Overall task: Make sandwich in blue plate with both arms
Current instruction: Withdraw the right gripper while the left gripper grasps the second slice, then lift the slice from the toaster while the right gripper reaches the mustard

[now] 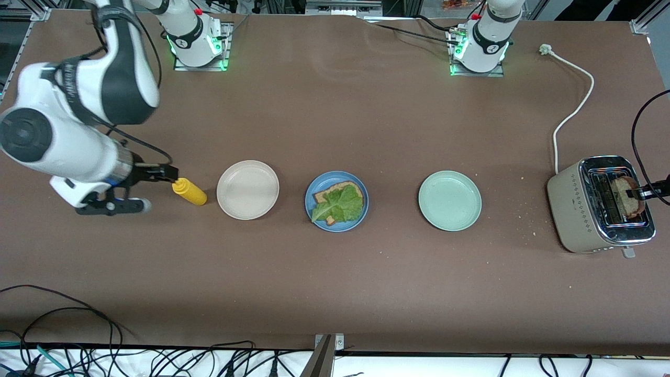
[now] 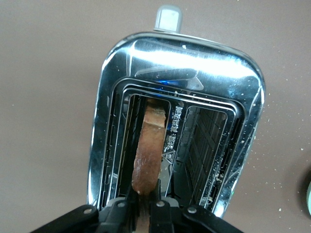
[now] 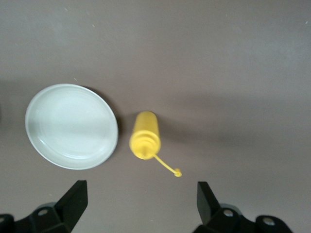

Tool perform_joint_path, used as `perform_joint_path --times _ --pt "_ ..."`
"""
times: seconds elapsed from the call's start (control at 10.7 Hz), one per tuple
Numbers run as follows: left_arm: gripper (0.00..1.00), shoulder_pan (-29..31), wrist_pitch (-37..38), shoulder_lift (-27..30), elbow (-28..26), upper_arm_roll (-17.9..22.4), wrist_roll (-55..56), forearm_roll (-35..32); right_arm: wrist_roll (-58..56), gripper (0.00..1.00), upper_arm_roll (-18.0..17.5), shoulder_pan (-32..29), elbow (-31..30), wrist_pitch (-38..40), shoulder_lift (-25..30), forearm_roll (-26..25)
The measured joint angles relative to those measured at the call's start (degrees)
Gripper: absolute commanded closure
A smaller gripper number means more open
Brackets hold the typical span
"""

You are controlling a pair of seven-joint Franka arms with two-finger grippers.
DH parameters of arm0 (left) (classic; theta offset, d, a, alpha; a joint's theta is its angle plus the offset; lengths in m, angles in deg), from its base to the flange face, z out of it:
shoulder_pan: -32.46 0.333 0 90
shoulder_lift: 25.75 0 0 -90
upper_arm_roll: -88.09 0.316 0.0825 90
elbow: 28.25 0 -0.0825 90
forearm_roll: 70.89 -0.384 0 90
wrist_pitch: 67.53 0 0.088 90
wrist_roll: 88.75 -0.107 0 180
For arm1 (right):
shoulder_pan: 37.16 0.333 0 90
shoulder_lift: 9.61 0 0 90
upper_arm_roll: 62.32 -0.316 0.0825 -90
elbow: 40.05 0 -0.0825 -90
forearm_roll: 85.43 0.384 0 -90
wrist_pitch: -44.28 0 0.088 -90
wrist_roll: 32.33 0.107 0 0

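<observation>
- Left wrist view: the left gripper [image 2: 145, 206] is closed on the top edge of a bread slice [image 2: 149, 150] standing on edge in one slot of the toaster [image 2: 243, 97]. The slice's long edge runs along the slot, and its flat faces are pinched between the fingers.
- The second toaster slot, beside the slice, is seen empty.
- The toaster sits at the left arm's end of the table, so the left arm is clearly the nearer one. In the front view the left gripper [image 1: 639, 193] enters from the frame edge, over the toaster [image 1: 570, 209].
- Key relation, as judged: the slice must be lifted straight up out of the slot before any sideways travel, or it could catch on the slot wires.
- The blue plate [image 1: 314, 188] lies mid-table, well apart from the toaster, with the pale green plate [image 1: 449, 200] between them.
- Blue plate contents: one bread slice [image 1: 356, 189] lying flat with a lettuce leaf [image 1: 337, 205] on top. The top slice is not yet placed, so the sandwich is judged roughly two-thirds built.
- The pale green plate and the beige plate [image 1: 247, 189] are both empty.
- The right gripper [image 3: 141, 201] hangs wide open with nothing held, over the table beside a yellow squeeze bottle [image 3: 144, 134] that stands upright near the beige plate [image 3: 71, 125]. The right arm is moving.
- Crumbs are scattered on the table around the toaster.
</observation>
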Motion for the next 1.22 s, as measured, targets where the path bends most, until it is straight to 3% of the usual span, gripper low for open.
perform_joint_path --times 0.28,0.47,0.84,1.22 --pt "1.0 0.0 1.7 2.4 1.3 -1.0 -2.5 -0.1 -17.3 0.0 0.1 -6.3 -23.2 -14.6 11.7 0.0" --pt "1.0 0.0 5.1 7.1 1.8 -2.2 -4.4 -0.1 -31.3 0.0 0.0 -10.9 -31.7 -19.0 15.6 2.8" --pt "1.0 -0.3 12.8 16.5 1.9 -6.6 -4.5 -0.1 -63.4 0.0 0.0 -21.0 -35.7 -20.2 13.5 17.5" --pt "1.0 -0.1 14.9 18.5 1.8 -6.8 -4.6 4.6 -96.3 0.0 -0.1 -26.6 -34.9 -20.7 3.7 35.9"
